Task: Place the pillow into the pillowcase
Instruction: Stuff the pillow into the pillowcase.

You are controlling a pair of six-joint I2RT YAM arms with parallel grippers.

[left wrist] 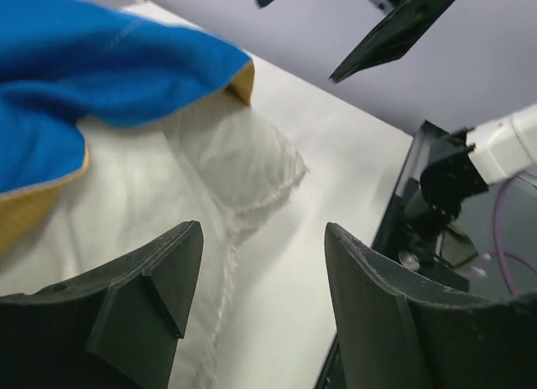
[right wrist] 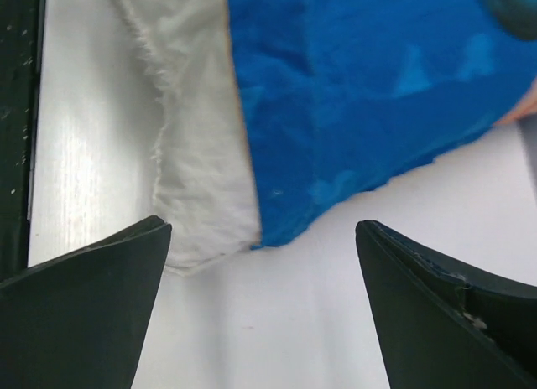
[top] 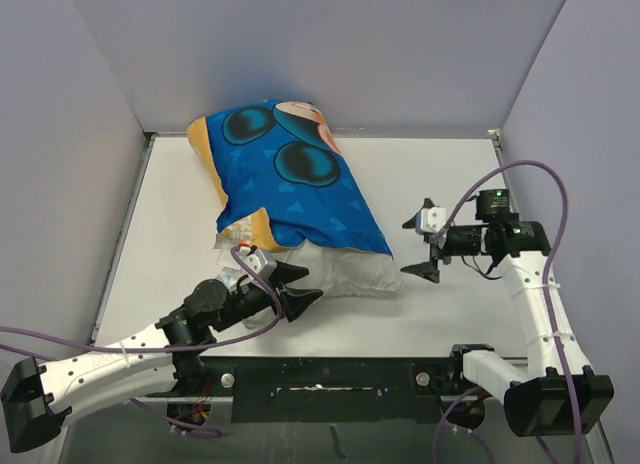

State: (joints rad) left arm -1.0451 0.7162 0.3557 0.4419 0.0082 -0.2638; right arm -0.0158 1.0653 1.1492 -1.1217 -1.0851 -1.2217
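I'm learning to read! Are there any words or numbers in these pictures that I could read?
None: no whole word or number can be read in any view, only a few letters.
Pillowcase: a cartoon face and pale triangles show, and a few white letters on the yellow edge.
Pillow: the part sticking out is plain white, no readable label.

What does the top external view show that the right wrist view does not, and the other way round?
Only the top external view shows the left gripper and the right gripper, both open. It also shows the whole pillowcase with its Mickey Mouse print and yellow edge.

Only the right wrist view shows the rough seam at the corner of the pillow up close, between that camera's own fingers.

Both views show the white pillow sticking out of the blue pillowcase's near end, on the white table.
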